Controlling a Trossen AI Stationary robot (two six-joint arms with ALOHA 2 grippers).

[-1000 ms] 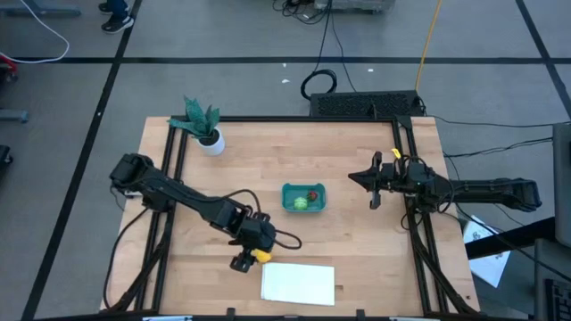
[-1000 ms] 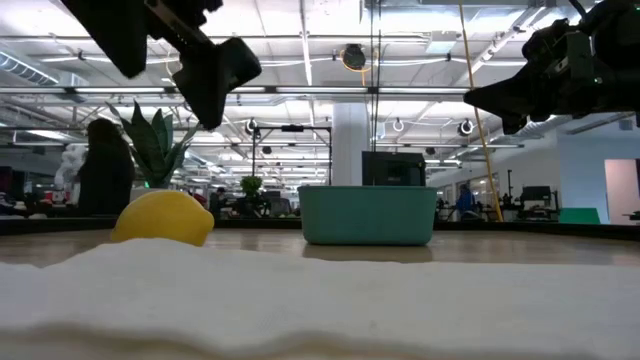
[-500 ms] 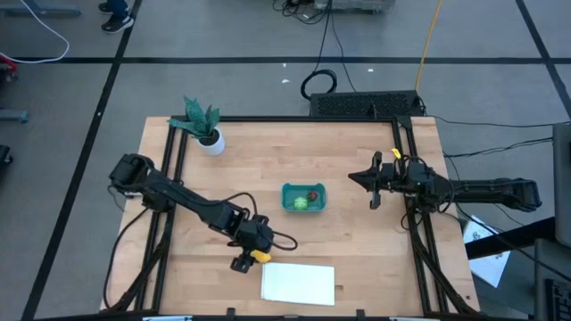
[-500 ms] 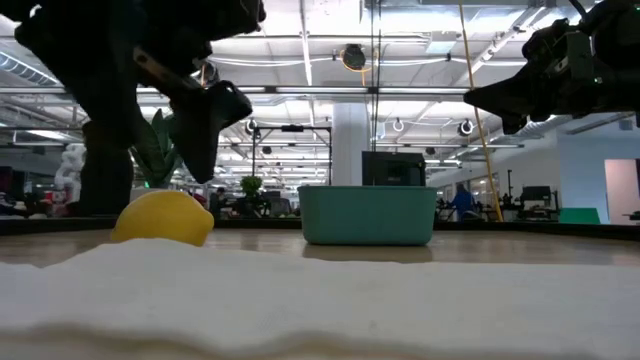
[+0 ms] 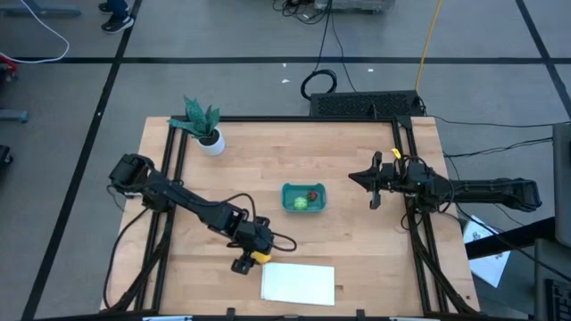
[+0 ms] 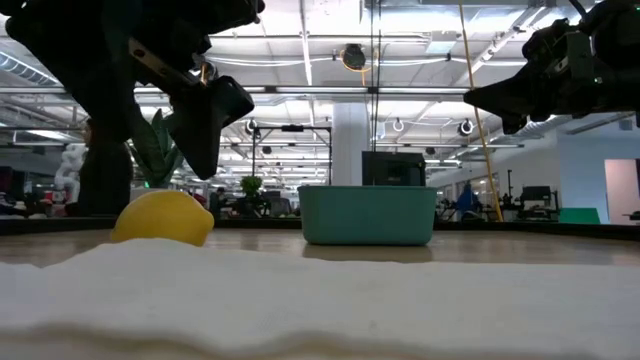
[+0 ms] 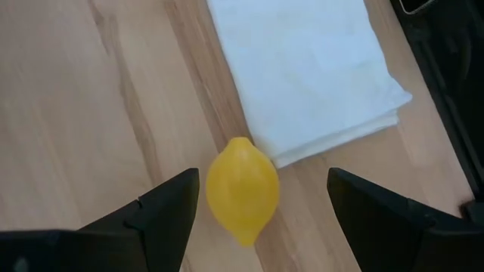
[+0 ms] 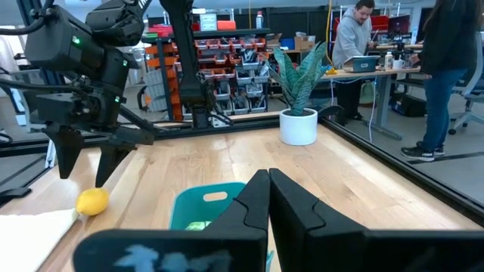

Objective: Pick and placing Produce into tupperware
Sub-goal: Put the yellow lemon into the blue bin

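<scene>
**Lemon on the boards under a spread left claw**

Lemon aside for a moment, the biggest thing here is the wooden table, with both dark arms reaching in over it. The white sheet lies flat on the table, just beside the left gripper, on the side away from that arm's base. The potted plant stands well behind that claw, near the table's far corner.

The teal tub sits between the two claws, nearer the right one, and holds the round green piece and the small red piece. The right gripper hangs off to the tub's far side from the left claw, near the table edge, fingers pressed together with nothing between them.

From the left wrist, the left claw's fingers are spread wide, and the yellow lemon lies on the wood in the gap between them, touching neither. Its far end touches the corner of the white sheet. Seen at table height, the lemon rests on the board below the claw's fingers.
</scene>
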